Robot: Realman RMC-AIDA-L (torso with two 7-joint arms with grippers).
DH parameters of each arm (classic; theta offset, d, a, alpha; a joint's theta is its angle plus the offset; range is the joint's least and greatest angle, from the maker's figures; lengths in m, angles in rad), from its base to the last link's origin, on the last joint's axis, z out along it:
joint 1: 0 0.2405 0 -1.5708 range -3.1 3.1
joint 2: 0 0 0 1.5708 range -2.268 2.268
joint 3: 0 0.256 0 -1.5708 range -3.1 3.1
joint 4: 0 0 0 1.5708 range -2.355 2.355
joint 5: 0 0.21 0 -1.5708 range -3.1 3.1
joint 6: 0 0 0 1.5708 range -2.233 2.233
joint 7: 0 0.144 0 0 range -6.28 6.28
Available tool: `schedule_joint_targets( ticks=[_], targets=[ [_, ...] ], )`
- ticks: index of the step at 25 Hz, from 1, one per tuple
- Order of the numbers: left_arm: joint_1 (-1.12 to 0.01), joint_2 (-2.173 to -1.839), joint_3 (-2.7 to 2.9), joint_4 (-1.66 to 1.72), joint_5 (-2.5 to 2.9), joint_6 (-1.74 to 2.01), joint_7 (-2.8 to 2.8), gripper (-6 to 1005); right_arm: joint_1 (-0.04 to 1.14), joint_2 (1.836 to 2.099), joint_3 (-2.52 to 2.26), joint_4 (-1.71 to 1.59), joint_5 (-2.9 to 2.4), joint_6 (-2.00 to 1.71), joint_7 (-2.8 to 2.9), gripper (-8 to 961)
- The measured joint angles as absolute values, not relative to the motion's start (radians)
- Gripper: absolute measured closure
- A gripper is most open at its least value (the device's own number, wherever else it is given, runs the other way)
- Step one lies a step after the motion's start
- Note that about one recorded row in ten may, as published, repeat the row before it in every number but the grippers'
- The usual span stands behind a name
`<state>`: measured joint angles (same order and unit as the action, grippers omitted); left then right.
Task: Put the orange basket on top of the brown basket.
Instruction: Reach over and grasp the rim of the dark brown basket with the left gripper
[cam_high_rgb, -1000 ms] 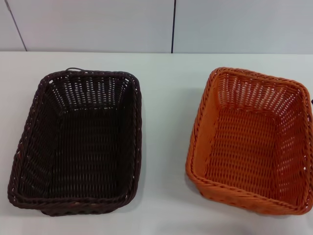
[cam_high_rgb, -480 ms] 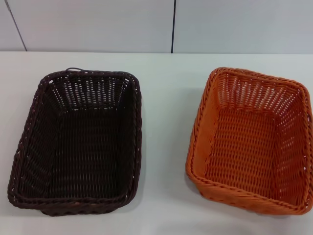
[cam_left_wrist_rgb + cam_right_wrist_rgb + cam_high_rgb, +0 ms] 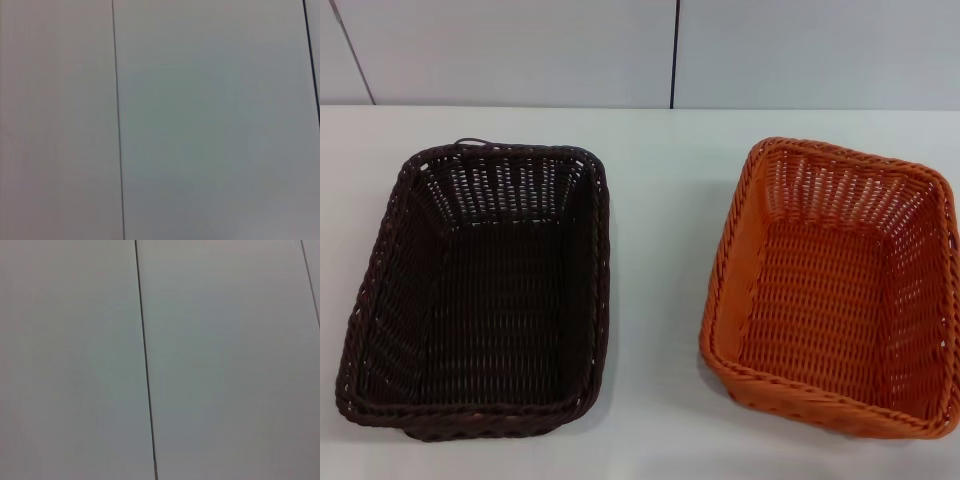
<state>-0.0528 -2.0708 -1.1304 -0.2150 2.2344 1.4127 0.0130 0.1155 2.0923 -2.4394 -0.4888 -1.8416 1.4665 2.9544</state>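
The orange basket point(image 3: 832, 288) sits upright on the white table point(image 3: 655, 200), toward its right edge, its open top facing up. The brown basket point(image 3: 480, 290) sits upright toward the table's left edge, well apart from the orange one, with bare tabletop between them. Both reach close to the near edge. Neither gripper appears in any view, so their state cannot be told; both wrist views show only a pale panelled wall point(image 3: 210, 125) with dark seams.
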Motion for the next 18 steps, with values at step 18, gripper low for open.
schedule_joint_targets(
  ticks=[18],
  targets=[
    [-0.048,-2.072,-1.130,-0.219,2.232,1.414,0.009,216,0.129,2.092,-2.451,-0.488,-1.848,1.466,2.956,177]
  ],
)
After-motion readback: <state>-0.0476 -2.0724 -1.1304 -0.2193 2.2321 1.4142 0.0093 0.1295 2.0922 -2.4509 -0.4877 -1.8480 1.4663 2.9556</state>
